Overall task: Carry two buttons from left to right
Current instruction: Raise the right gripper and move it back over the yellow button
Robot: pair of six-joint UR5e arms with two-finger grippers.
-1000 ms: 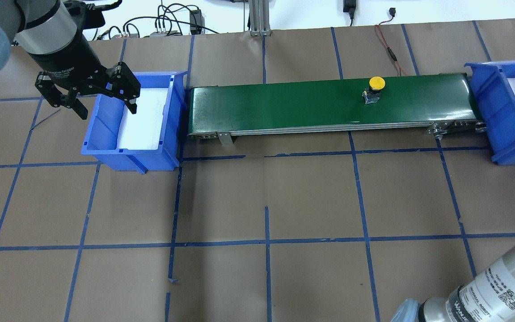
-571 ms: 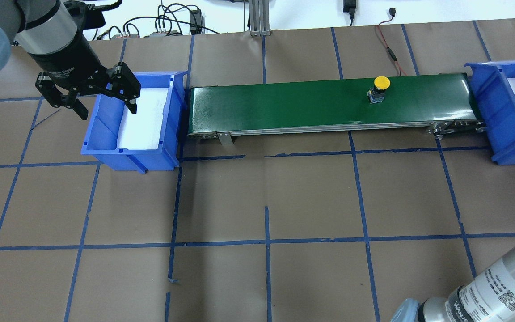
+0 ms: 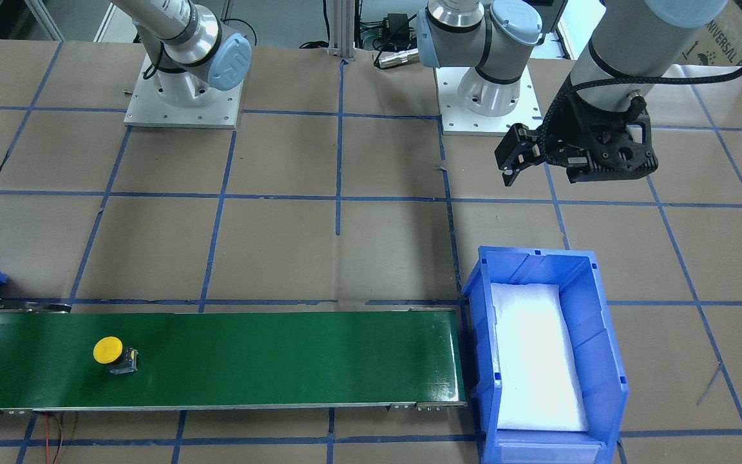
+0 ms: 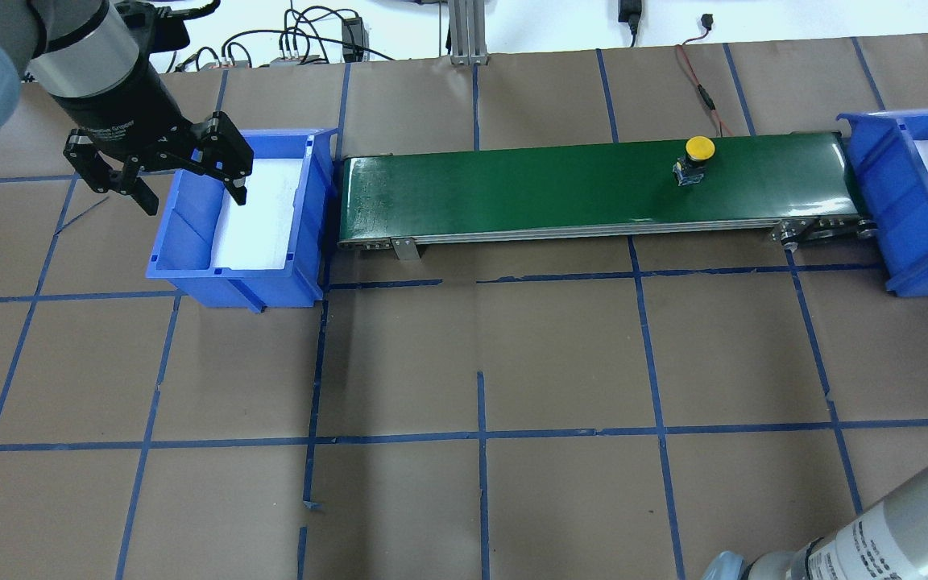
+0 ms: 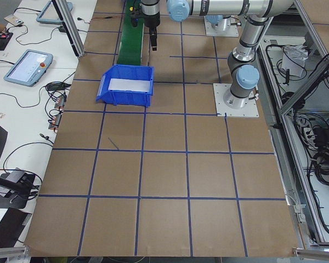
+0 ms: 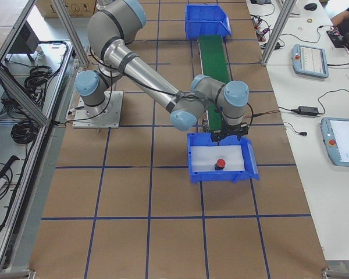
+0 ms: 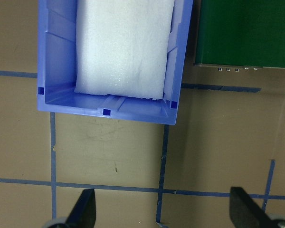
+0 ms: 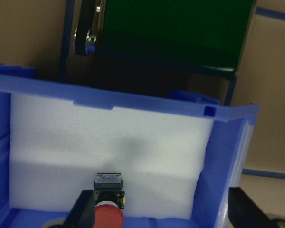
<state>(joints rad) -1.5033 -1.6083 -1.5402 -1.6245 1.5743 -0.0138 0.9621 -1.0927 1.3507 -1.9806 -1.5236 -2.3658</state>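
The yellow button (image 4: 698,153) stands on the green conveyor belt (image 4: 512,189), toward its right end; it also shows in the front-facing view (image 3: 113,353). The red button (image 8: 109,210) lies on white foam in the right blue bin (image 8: 109,97), and shows in the exterior right view (image 6: 220,164). My right gripper (image 8: 164,216) is open and empty above that bin, with the red button beneath it. My left gripper (image 4: 190,195) is open and empty, hovering high by the left blue bin (image 4: 190,274), which holds only white foam.
The belt runs between the two bins on a brown table with blue tape lines. Cables and a metal post (image 4: 464,32) stand at the table's far edge. The arm bases (image 3: 181,96) are on the robot's side.
The yellow button has travelled right along the belt. My right gripper has lifted out of the overhead view from the right bin. The left arm has not moved.
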